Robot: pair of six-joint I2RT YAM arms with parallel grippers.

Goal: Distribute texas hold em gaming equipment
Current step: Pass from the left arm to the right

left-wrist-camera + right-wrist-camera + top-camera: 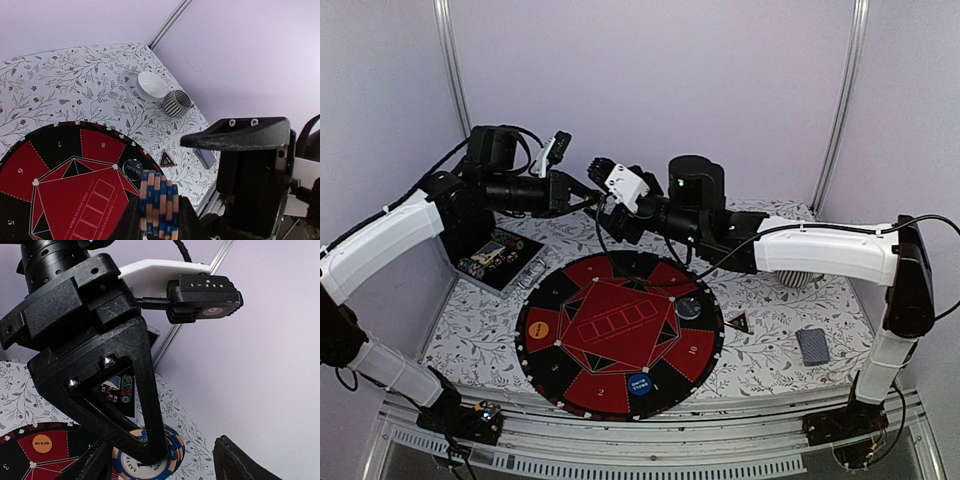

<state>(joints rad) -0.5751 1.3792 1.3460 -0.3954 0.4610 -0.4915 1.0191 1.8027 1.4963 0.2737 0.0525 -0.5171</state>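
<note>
Likely handing off chip stack (159,202) mid-air, upper centre of top view. Clamped in left gripper (159,220); flanked by right gripper (167,462), jaws apart. Next: close right on stack, release left.

**A robot test cell in a lab**

This is a robotics lab bench, boxed in as a small test cell. Plain pale walls (650,80) close it at the back and on both sides, joined by bare metal posts (450,60) at the corners. Two white-and-black robot arms, the left arm (390,235) and the right arm (820,250), are bolted to an aluminium rail (650,425) along the near edge. A small camera (205,297) rides on a white wrist bracket. A flowered tablecloth (470,330) lies under the arms.
</note>
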